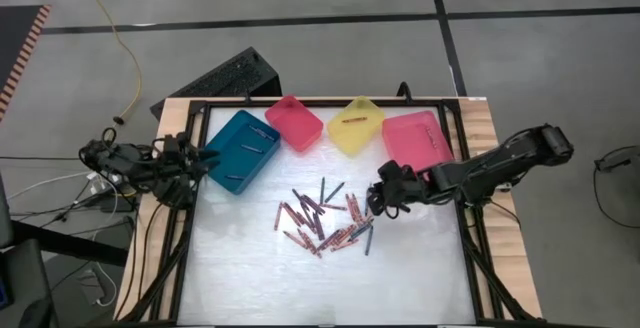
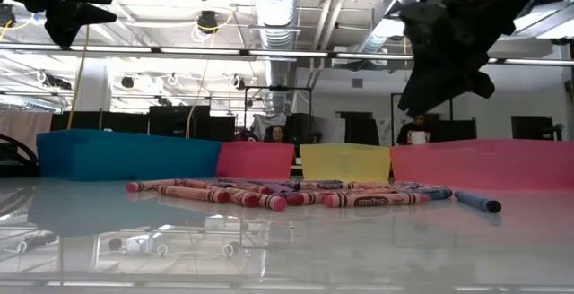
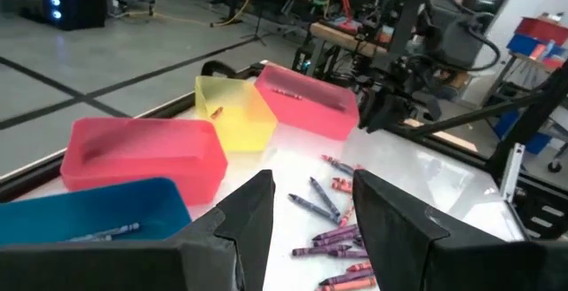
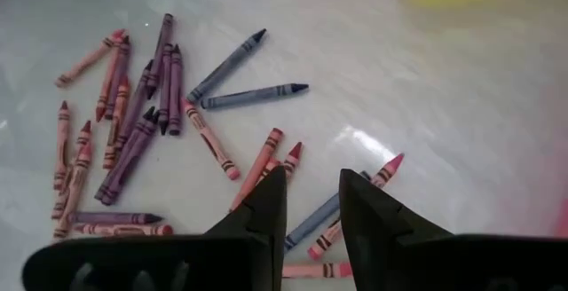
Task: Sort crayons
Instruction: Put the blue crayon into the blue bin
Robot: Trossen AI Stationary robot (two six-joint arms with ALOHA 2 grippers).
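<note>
Just above crayons [image 4: 160, 122], right hand [image 4: 312, 204] slightly apart, empty, left hand [image 3: 312, 204] apart.

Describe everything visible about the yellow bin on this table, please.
The small yellow translucent plastic bin is a squarish open-topped tub with rounded corners, sitting upright on the white tabletop at the far edge. It stands between the smaller pink bin and the larger pink bin, close beside both. One orange-looking crayon lies inside it. Neither gripper touches it.
</note>
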